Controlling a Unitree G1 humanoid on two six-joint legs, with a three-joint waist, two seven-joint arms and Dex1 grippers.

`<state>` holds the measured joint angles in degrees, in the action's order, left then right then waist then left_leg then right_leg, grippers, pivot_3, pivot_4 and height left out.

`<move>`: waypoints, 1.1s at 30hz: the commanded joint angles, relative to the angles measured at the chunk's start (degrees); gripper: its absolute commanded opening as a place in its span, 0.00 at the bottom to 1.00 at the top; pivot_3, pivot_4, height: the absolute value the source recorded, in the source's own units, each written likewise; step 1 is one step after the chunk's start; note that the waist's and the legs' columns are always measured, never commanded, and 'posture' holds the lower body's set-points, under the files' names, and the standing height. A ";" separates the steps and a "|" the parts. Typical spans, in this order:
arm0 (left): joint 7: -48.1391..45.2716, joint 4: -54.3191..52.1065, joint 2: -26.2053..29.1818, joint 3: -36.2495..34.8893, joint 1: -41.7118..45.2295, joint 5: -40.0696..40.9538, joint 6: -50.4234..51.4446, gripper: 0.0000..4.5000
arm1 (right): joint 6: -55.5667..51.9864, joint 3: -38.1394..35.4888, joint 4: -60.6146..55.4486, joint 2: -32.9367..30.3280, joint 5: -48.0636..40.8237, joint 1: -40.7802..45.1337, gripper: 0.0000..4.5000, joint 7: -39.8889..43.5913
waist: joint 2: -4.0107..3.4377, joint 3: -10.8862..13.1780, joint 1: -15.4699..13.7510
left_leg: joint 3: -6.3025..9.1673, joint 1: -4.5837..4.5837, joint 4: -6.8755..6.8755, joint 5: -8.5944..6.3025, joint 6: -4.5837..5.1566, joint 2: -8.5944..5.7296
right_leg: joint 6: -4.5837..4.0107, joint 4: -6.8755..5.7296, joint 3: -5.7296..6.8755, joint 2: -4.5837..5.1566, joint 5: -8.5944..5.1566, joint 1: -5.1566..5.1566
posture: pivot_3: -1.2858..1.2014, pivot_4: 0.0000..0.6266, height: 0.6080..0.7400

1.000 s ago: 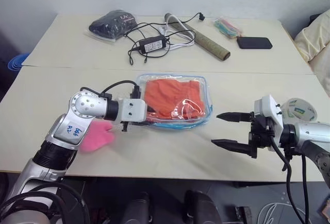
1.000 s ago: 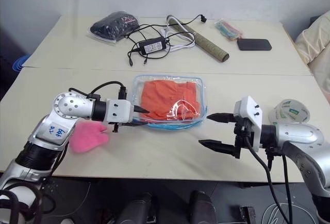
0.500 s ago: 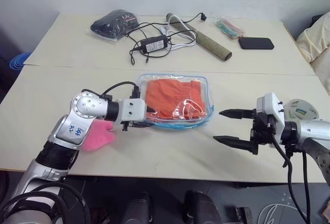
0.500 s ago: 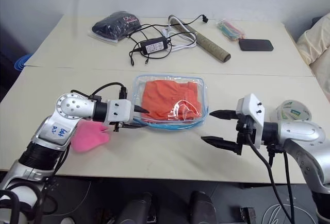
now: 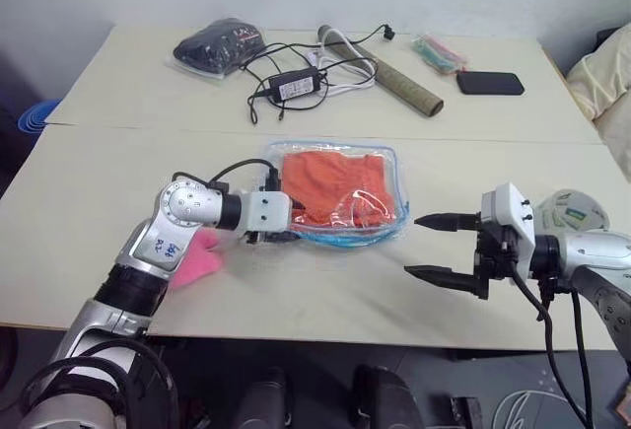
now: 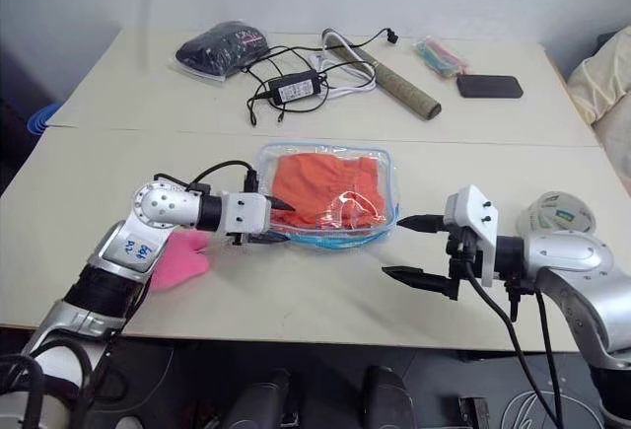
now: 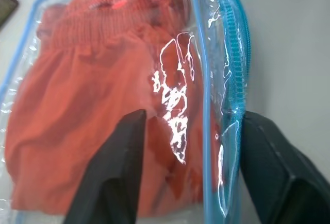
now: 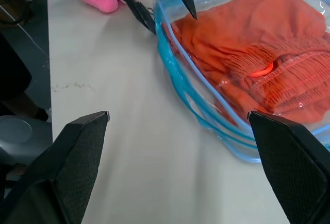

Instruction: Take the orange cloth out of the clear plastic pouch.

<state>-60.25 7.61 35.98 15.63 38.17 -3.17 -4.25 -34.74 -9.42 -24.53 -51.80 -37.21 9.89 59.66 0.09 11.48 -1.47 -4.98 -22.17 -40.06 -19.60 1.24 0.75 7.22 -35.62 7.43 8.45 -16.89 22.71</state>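
The clear plastic pouch is lying flat on the near table, w/ the orange cloth sitting bunched inside it, zip edging light blue. I'm reaching my left gripper in at the pouch's near-left corner; my fingers are standing apart, straddling the pouch edge, one over the cloth side, one outside the zip — not clenched on anything. My right gripper is hovering spread wide, just off the pouch's right side, holding nothing. A pink cloth is lying under my left arm. On the far table, a clear bag of dark contents is resting beside a charger & cables.
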 commanded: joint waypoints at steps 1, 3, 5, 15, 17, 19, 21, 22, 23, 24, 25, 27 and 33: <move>-1.18 -1.77 0.77 -1.74 -0.23 2.05 -0.30 0.27 | 1.66 -0.58 -0.73 0.15 0.44 -0.09 1.00 0.13 | 0.00 0.00 0.10 | 0.00 0.00 0.00 0.00 0.00 0.00 | 0.00 0.00 0.00 -0.01 0.00 0.00 | 0.52 0.24 1.00; -1.58 -2.73 1.07 -2.30 -1.03 3.06 0.40 0.15 | 2.66 -0.13 -0.49 -0.03 1.57 -0.52 1.00 0.47 | 0.00 0.00 0.07 | 0.00 0.00 0.00 0.00 0.00 0.01 | 0.00 -0.01 0.00 -0.01 0.00 0.00 | 0.52 0.24 1.00; -1.52 -3.89 1.31 -2.84 -1.87 3.66 1.54 0.00 | 3.10 0.19 -0.43 0.04 2.10 -0.71 1.00 0.67 | 0.00 0.00 0.07 | 0.00 0.00 0.00 0.00 0.00 0.01 | 0.00 0.00 -0.01 0.00 0.00 0.00 | 0.52 0.24 1.00; 8.15 -16.25 -5.53 -11.52 -4.72 16.34 28.51 0.00 | 7.87 6.08 -2.13 3.49 7.80 1.09 0.80 -1.36 | 0.00 0.00 -0.06 | 0.50 0.01 -0.03 0.00 0.00 0.06 | 0.02 -0.02 -0.02 0.05 0.01 -0.04 | 0.52 0.24 1.00; 9.24 -18.41 -5.85 -11.29 -5.88 16.10 29.69 0.00 | 10.75 10.87 -2.01 6.26 14.22 1.83 0.67 -5.99 | 0.06 -0.04 0.03 | 0.54 0.00 -0.03 0.00 0.00 0.03 | 0.02 -0.01 0.01 0.05 0.01 -0.05 | 0.52 0.24 1.00; 10.25 -20.39 -5.98 -10.63 -7.13 15.64 30.38 0.00 | 13.12 14.88 -1.24 10.26 20.11 3.49 0.52 -11.43 | 0.06 -0.04 0.16 | 0.53 0.02 -0.02 0.01 -0.01 0.02 | 0.02 -0.02 0.02 0.03 0.01 -0.04 | 0.52 0.24 1.00; 10.83 -21.87 -5.84 -10.13 -7.88 15.49 31.04 0.00 | 17.07 17.35 0.48 12.62 26.54 5.25 0.37 -15.61 | 0.06 -0.04 0.38 | 0.51 0.05 0.01 0.04 -0.07 0.02 | 0.01 -0.03 -0.01 -0.01 0.01 -0.03 | 0.52 0.24 1.00; 11.00 -22.66 -5.68 -9.95 -8.19 15.47 31.32 0.00 | 21.68 18.92 1.51 12.58 30.91 6.02 0.29 -16.50 | 0.06 -0.04 0.31 | 0.52 0.03 0.01 0.05 -0.09 0.02 | 0.01 -0.05 -0.01 -0.01 0.00 -0.01 | 0.52 0.24 1.00; 11.14 -23.27 -5.57 -9.90 -8.36 15.64 31.71 0.00 | 25.84 20.30 2.43 12.06 34.50 6.37 0.23 -16.84 | 0.06 -0.04 0.29 | 0.51 0.03 -0.01 0.05 -0.09 0.02 | 0.01 -0.05 -0.02 -0.01 0.00 0.01 | 0.52 0.24 1.00; 11.28 -23.65 -5.50 -9.88 -8.43 15.77 32.03 0.00 | 29.43 21.46 3.32 11.46 37.38 6.54 0.23 -16.99 | 0.06 -0.04 0.16 | 0.50 0.03 0.00 0.05 -0.09 0.01 | 0.01 -0.04 -0.04 -0.01 0.00 0.01 | 0.52 0.24 1.00; 11.43 -23.84 -5.48 -9.88 -8.44 15.81 32.24 0.00 | 32.89 22.44 4.39 11.09 39.86 6.69 0.23 -17.34 | 0.06 -0.04 -0.03 | 0.51 0.02 -0.01 0.05 -0.09 0.01 | 0.01 -0.03 -0.03 0.00 0.00 0.00 | 0.52 0.24 1.00; 11.64 -23.93 -5.46 -9.80 -8.33 15.78 32.44 0.00 | 34.74 22.82 6.65 12.32 41.80 7.28 0.23 -18.91 | 0.07 -0.04 -0.05 | 0.53 0.02 -0.01 0.05 -0.08 0.01 | 0.01 0.00 0.01 0.04 0.00 -0.05 | 0.52 0.24 1.00; 12.90 -24.85 -6.81 -9.27 -6.67 16.41 34.27 0.00 | 44.45 25.94 13.21 13.37 54.77 10.20 0.58 -25.79 | 0.07 -0.04 0.27 | 0.53 0.03 -0.01 0.05 -0.09 0.01 | 0.01 0.00 0.02 -0.01 0.00 -0.05 | 0.52 0.24 1.00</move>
<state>-48.01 -14.19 29.70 6.54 30.20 11.80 29.90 6.68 16.17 -11.02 -38.88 14.41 19.13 36.29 0.15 11.44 -1.20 -4.46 -22.14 -40.07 -19.55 1.16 0.77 7.22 -35.63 7.44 8.44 -16.89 22.66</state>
